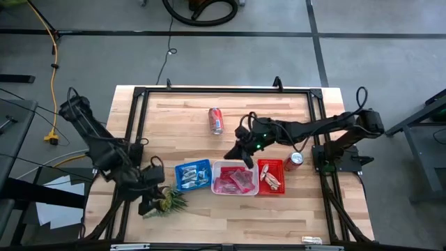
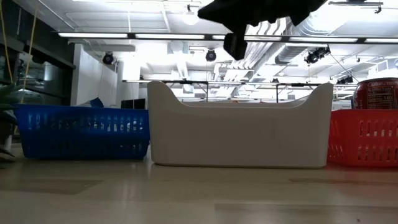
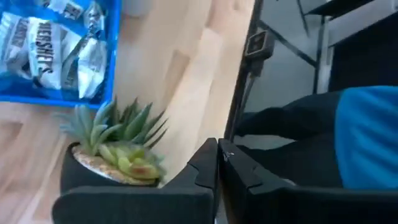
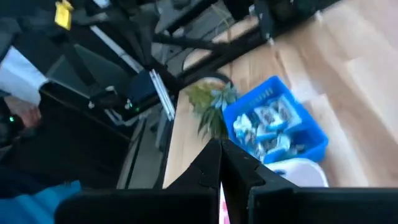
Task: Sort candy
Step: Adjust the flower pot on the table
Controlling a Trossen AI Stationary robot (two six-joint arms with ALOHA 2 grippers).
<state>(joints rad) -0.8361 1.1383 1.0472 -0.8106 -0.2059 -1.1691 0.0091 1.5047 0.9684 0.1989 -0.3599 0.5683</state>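
Right pincer (image 1: 245, 155), pressed together and empty, hangs over white tray (image 1: 217, 188); candy (image 1: 235, 180) looks sorted; retract high, avoiding trays.

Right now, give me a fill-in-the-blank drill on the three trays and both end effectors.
1. The white plastic tray in the middle holds ____ wrapped candy.
2. The shut right end effector hovers over the ____ tray.
3. The shut left end effector sits beside the small green ____.
4. A red soda can stands next to the ____ slotted plastic tray.

Missing words: pink; white; plant; red
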